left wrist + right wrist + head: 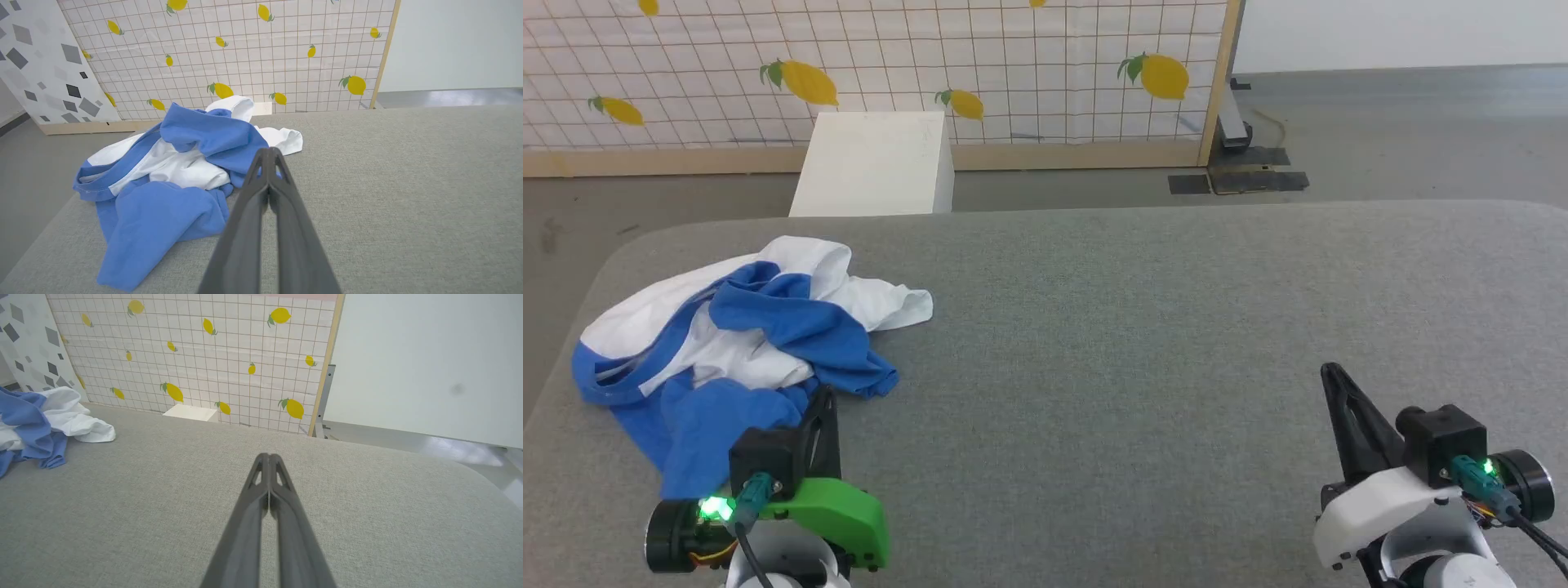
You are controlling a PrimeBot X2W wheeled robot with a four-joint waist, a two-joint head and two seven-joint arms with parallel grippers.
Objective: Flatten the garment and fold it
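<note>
The garment [735,343], a white and royal-blue T-shirt, lies crumpled in a heap on the left part of the grey table. It also shows in the left wrist view as the garment [175,175] and at the left edge of the right wrist view as the garment [36,424]. My left gripper [825,394] is shut and empty, its tips just beside the heap's near right edge; in its own view the left gripper [268,152] points past the blue folds. My right gripper [1331,371] is shut and empty over bare table far to the right, seen also as the right gripper [268,457].
The grey fabric table [1135,327] has rounded far corners and open surface between the grippers. Beyond its far edge stand a white box [874,163] and a lemon-patterned screen [1013,65] with a wooden frame. Grey floor lies to the right.
</note>
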